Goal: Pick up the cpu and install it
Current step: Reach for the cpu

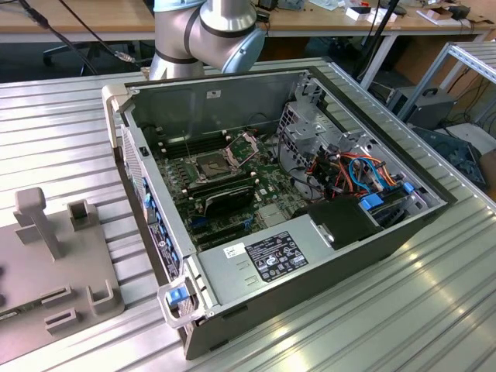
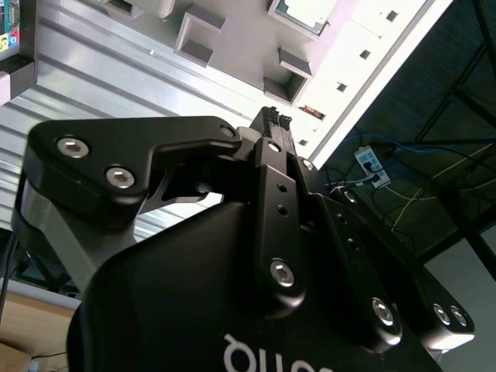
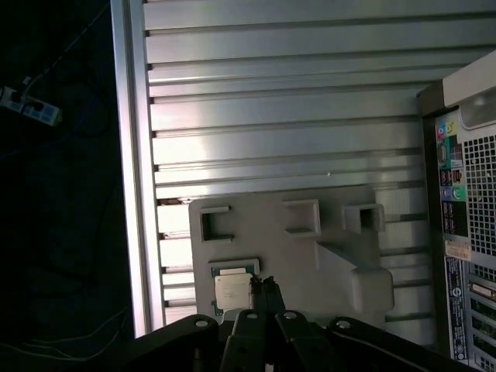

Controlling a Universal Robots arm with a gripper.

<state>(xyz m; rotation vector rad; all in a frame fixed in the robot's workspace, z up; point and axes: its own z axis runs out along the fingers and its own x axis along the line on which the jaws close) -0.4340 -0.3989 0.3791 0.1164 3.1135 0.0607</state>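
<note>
The cpu point(image 3: 232, 292) is a small silver-grey square chip lying flat in a shallow pocket of the grey fixture plate point(image 3: 310, 256). In the second wrist view the cpu point(image 2: 304, 11) sits at the plate's edge. My gripper point(image 3: 263, 288) hangs above the plate, its black fingers pressed together and shut on nothing, the tips just beside the chip. In the second wrist view the gripper point(image 2: 273, 118) points at the plate below the cpu pocket. Inside the open computer case point(image 1: 372, 256), the motherboard socket point(image 1: 211, 164) lies bare with its hinged metal frame point(image 1: 245, 146) lifted.
The fixture plate point(image 1: 46, 256) lies on the ribbed metal table point(image 1: 434, 310) at the exterior view's left, with raised holders and a post point(image 1: 35, 213). The case's rear panel point(image 3: 469, 232) stands close beside the plate. The arm's base point(image 1: 205, 35) rises behind the case.
</note>
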